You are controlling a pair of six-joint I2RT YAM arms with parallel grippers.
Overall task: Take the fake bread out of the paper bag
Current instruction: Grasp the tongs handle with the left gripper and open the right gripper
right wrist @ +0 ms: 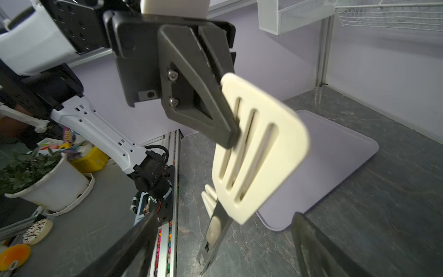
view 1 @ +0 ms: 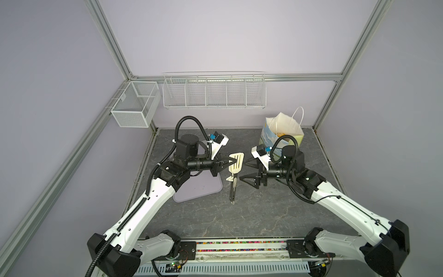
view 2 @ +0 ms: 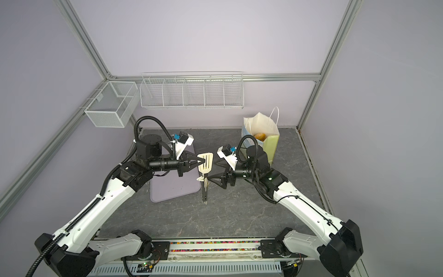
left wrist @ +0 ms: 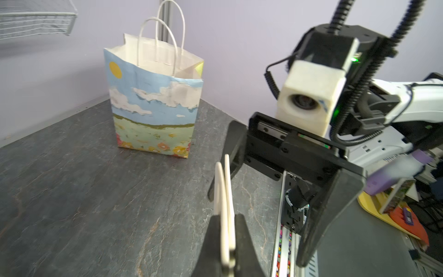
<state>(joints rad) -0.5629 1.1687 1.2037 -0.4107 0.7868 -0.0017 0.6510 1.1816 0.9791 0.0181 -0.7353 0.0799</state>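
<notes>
Left tool (view 1: 230, 162): clamped together on the cream slotted head of the tongs (view 1: 234, 169), mid-table (view 1: 215, 215).
Right tool (view 1: 244, 170): jaws wide apart, empty, at 3 o'clock of the tongs.
Paper bag (view 1: 287, 124): upright, at the table's 1 o'clock corner.
Fake bread (view 2: 260, 136): one golden piece visible inside the bag.

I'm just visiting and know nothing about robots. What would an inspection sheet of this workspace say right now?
Surface: grey marbled tabletop, no spills seen.
Job's things: tall printed paper bag stands upright and open, back right; one glossy golden toy bread shows inside.
Clutter: flat lavender tray lies under the left arm.
Grippers: left gripper shut on cream slotted tongs; right gripper open, empty, beside the tongs' black handle.
Cables: black ribbed hoses arch over both wrists; no snag seen.
Surroundings: white wire basket and white mesh box hang on lilac walls.
</notes>
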